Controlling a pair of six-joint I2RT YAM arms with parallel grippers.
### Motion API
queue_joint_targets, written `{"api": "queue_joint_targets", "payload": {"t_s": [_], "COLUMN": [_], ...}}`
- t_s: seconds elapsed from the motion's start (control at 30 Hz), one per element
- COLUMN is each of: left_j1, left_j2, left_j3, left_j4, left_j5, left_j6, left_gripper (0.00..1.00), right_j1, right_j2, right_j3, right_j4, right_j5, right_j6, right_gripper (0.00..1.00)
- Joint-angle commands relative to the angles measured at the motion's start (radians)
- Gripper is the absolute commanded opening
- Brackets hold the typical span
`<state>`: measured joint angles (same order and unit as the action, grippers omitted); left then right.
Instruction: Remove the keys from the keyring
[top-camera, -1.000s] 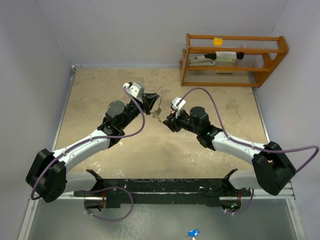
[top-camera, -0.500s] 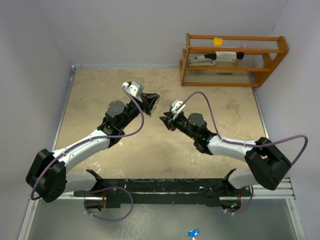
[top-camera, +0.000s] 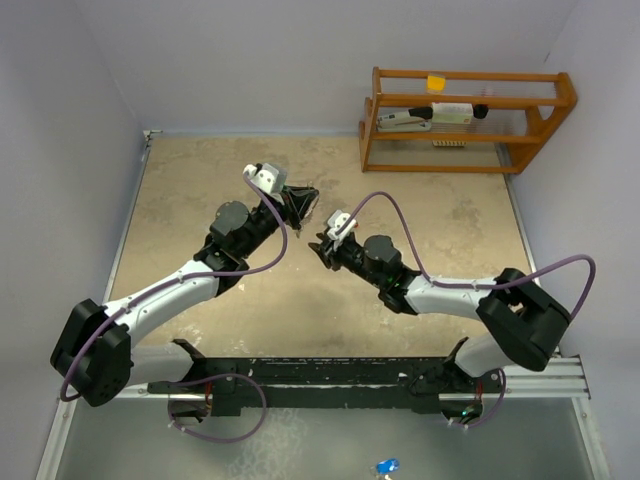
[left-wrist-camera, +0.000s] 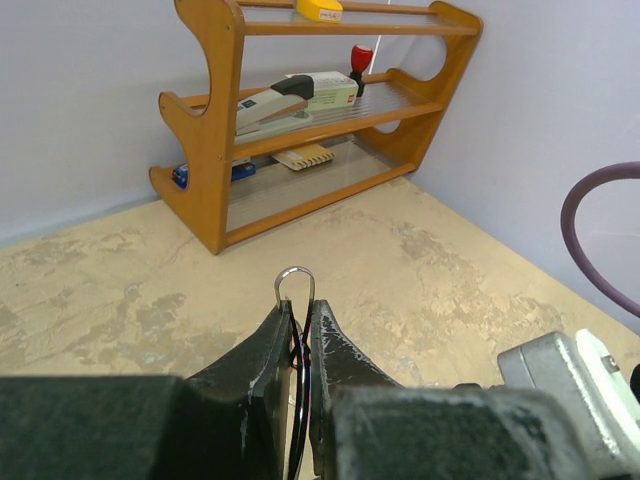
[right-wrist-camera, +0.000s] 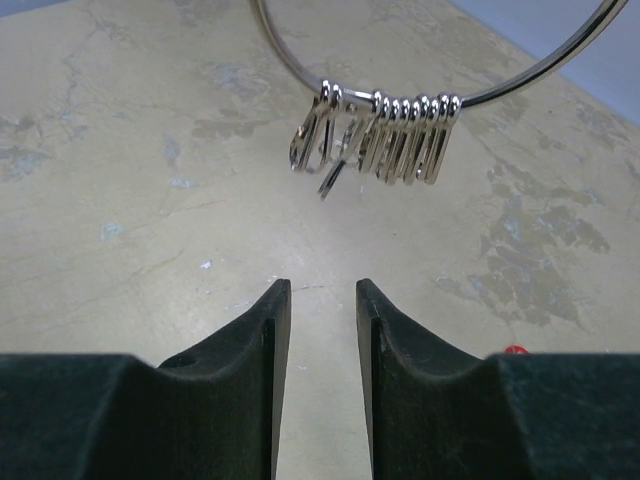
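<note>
Our left hand (left-wrist-camera: 297, 308) pinches the keyring (left-wrist-camera: 295, 270) shut, and the keys (right-wrist-camera: 380, 150) hang bunched just ahead of and above our right hand (right-wrist-camera: 323, 295), half open and empty.

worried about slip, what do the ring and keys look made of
The ring looks like thin polished silver metal wire, going by its bright glints. The keys show the same shiny silver metal, perhaps plated; the exact alloy cannot be told.

Thin silver keyring (right-wrist-camera: 490, 93) held upright, silver keys (right-wrist-camera: 380, 145) (tightly bunched) hanging from its bottom
</note>
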<state>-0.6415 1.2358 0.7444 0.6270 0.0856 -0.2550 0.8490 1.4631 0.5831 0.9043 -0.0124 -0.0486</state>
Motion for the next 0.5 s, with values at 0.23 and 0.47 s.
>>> {"api": "queue_joint_targets", "payload": {"t_s": [0.23, 0.47], "left_j1": [0.005, 0.005], "left_j2": [-0.044, -0.054], "left_j3": [0.056, 0.055], "left_j4": [0.066, 0.071], "left_j5": [0.008, 0.017], "left_j6": [-0.03, -0.036], "left_gripper": [0.0, 0.0], "right_j1": [0.01, 0.011], "right_j2": [0.034, 0.057], "right_j3": [0.056, 0.059], "right_j4": [0.103, 0.133], "right_j5": [0.043, 0.056], "right_j6": [-0.045, -0.043], "right_gripper": [0.35, 0.35]}}
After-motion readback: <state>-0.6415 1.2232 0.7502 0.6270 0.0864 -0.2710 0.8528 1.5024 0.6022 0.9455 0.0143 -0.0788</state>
